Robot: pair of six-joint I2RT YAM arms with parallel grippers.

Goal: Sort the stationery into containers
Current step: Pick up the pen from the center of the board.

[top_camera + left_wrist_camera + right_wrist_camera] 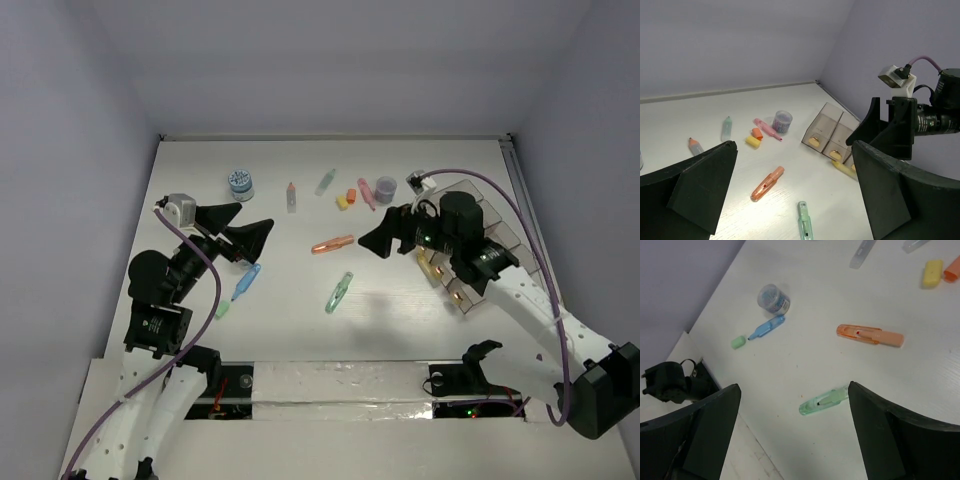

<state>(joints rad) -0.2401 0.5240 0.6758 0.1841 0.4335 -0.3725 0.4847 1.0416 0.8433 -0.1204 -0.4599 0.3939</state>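
Note:
Both grippers are open, empty and above the table. My left gripper [243,236] [794,150] is at the left, above a blue pen [246,282] and a green eraser [222,309]. My right gripper [384,238] [793,387] is beside the smoky-brown organiser tray [505,232] [827,131], right of an orange pen [333,244] [767,183] [870,335] and above a green pen [339,291] [804,220] [824,401]. A yellow pen [430,262] [845,169] lies against the tray's front.
At the back lie a blue-white tub [240,184] [773,298], a small pencil-like pen [291,196], a pale teal pen [326,181], yellow [342,202] and orange [351,195] erasers, a pink pen [367,193] and a purple tub [385,187]. Walls enclose the table.

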